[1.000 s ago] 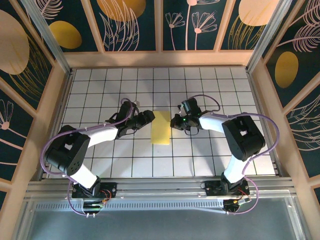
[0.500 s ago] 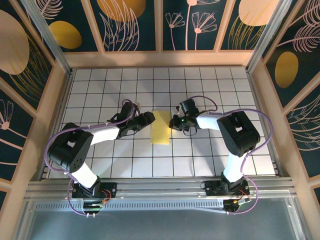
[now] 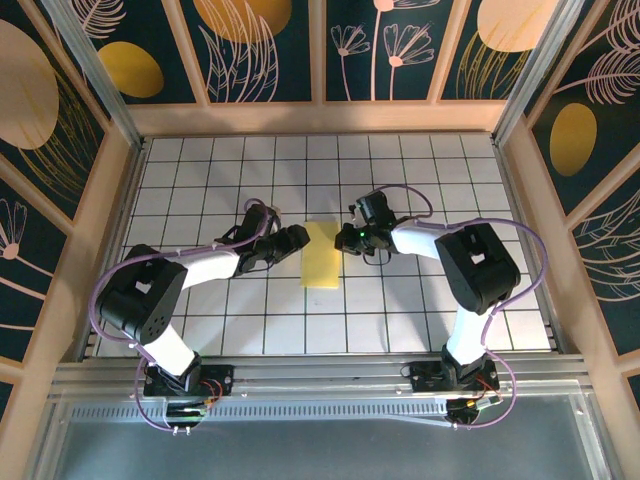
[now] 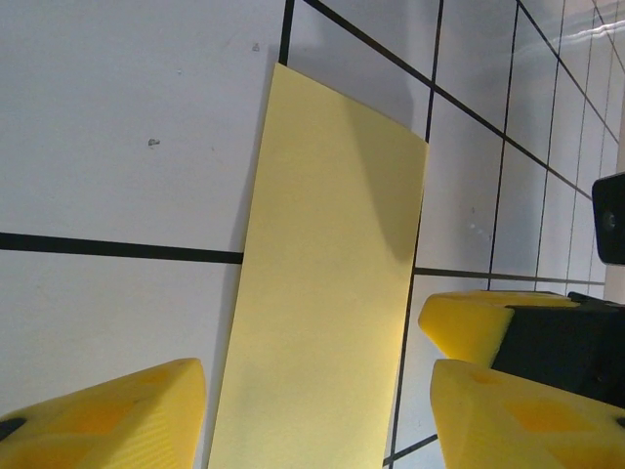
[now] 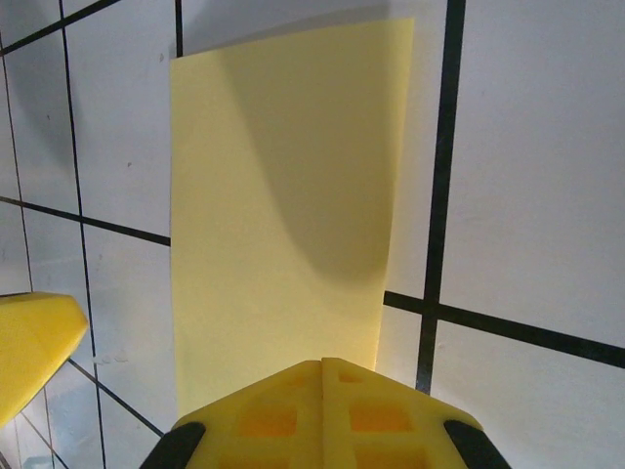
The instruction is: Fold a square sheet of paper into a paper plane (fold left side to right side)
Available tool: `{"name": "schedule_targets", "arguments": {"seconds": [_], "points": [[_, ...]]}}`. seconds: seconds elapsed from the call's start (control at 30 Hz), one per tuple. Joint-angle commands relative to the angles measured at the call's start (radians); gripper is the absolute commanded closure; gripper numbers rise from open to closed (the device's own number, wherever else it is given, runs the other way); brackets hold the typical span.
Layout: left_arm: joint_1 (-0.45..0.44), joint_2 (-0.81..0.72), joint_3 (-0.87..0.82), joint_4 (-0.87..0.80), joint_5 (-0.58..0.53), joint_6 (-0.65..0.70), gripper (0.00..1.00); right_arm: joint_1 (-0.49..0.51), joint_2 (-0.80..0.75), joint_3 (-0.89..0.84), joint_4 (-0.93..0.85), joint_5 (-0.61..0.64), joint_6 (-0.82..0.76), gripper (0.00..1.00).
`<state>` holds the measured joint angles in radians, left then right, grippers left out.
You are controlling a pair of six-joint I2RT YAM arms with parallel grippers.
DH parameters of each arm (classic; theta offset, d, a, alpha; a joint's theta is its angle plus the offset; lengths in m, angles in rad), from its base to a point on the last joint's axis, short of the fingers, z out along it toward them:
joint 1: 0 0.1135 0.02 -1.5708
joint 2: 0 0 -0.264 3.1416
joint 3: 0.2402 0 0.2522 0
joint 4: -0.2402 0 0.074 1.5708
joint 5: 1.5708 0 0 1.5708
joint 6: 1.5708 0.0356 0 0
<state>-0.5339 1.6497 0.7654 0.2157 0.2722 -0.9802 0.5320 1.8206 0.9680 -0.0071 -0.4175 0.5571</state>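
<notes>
The right gripper [image 3: 350, 238], fingers closed together, is bearing on the right edge of the thin yellow square paper sheet [image 3: 322, 256], lying folded in half mid-table, while the left gripper [image 3: 292, 240] is hovering jaws apart beside it, so the crease is probably needing flattening next.

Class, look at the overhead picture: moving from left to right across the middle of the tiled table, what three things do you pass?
left claw → yellow paper → right claw
</notes>
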Motion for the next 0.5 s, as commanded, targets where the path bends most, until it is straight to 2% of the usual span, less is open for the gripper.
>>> {"name": "schedule_targets", "arguments": {"seconds": [0.0, 0.2, 0.47], "points": [[0.000, 0.013, 0.022, -0.029, -0.014, 0.020, 0.38, 0.010, 0.007, 0.003, -0.007, -0.002, 0.007, 1.00], [-0.001, 0.023, 0.038, -0.070, -0.014, 0.034, 0.39, 0.010, 0.056, -0.002, -0.030, 0.009, -0.004, 1.00], [-0.001, 0.047, 0.043, -0.102, 0.024, 0.058, 0.59, -0.007, 0.120, -0.016, -0.048, -0.008, -0.068, 1.00]]}}
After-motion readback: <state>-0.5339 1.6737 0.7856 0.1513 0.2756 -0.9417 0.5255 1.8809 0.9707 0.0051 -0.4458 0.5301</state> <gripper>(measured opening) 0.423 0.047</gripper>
